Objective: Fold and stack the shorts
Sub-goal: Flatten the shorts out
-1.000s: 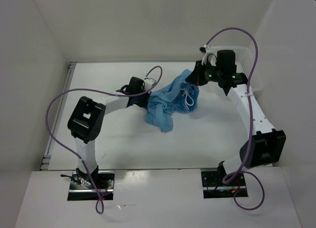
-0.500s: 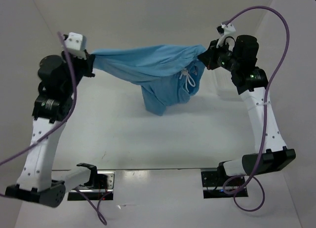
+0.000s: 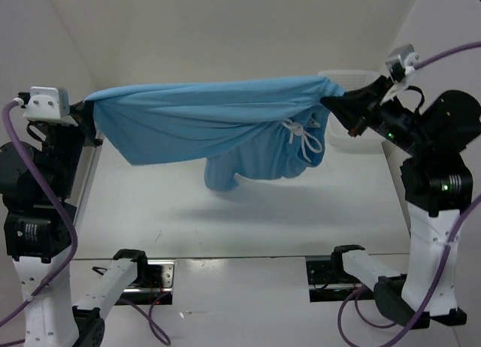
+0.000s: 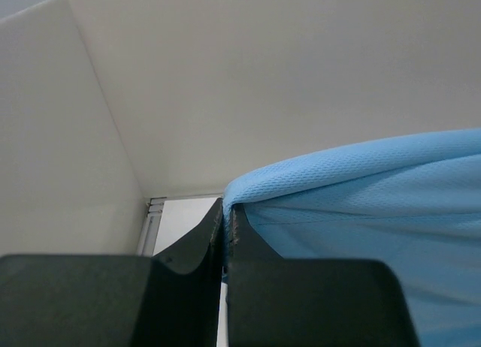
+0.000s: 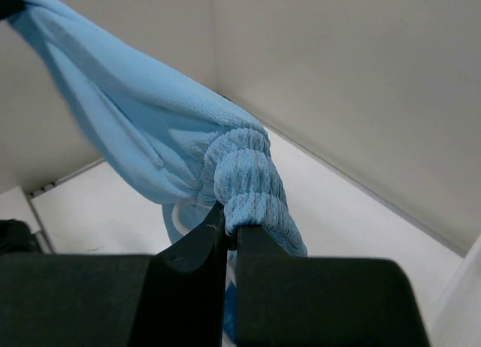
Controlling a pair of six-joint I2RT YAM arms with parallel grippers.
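The sky-blue shorts (image 3: 210, 114) hang stretched in the air between both arms, high above the table. A fold sags down at the middle and the white drawstring (image 3: 301, 137) dangles near the right end. My left gripper (image 3: 84, 116) is shut on the left corner of the shorts (image 4: 316, 189), the cloth pinched between its black fingers (image 4: 197, 234). My right gripper (image 3: 331, 103) is shut on the gathered elastic waistband (image 5: 244, 174), which bunches over its fingertips (image 5: 248, 238).
A white mesh basket (image 3: 347, 80) stands at the back right of the table, behind the right gripper. White walls close in on the left, back and right. The white tabletop (image 3: 248, 219) lies below the hanging cloth.
Both arms have risen and spread apart, lifting the shorts off the table from a crumpled heap and pulling them out wide. Both grippers have stayed shut on the cloth.
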